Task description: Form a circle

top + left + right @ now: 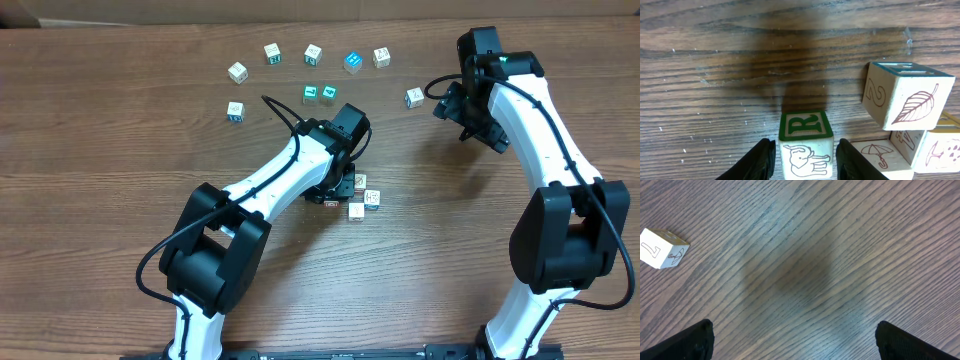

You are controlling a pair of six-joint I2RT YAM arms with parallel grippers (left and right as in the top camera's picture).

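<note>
Wooden table holds a tight cluster of whitish, colour-printed cubes.

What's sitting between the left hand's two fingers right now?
The left wrist view shows one cube, with a green R on top and an elephant on its side, between the fingers of the left hand. Thin gaps seem to show on either side.

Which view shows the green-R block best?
The left wrist view: the green-R block fills the foreground, its R and elephant faces legible, straddled by the left gripper. Overhead, that gripper and its arm hide most or all of it; only neighbouring blocks show. The right wrist view misses it, showing a different block.
</note>
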